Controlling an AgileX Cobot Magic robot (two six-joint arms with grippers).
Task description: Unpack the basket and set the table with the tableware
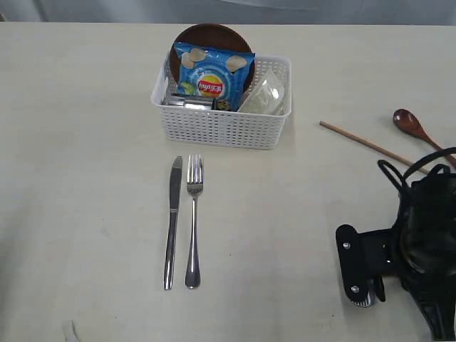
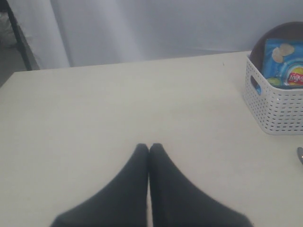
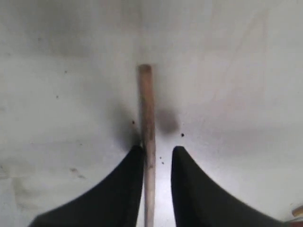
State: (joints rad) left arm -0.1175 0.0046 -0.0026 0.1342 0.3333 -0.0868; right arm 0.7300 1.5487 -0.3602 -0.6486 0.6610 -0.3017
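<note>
Chips bag [image 1: 212,78] against plate [image 1: 210,32] in basket [image 1: 221,132]

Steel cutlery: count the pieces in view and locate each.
2. The knife lies on the table in front of the basket, the fork alongside it. More may hide inside the basket.

On table [image 1: 85,178]: basket [image 1: 224,128] far centre; knife [image 1: 172,221] left of fork [image 1: 193,221] before it; chopstick [image 1: 370,146] and spoon [image 1: 413,127] farther right.
</note>
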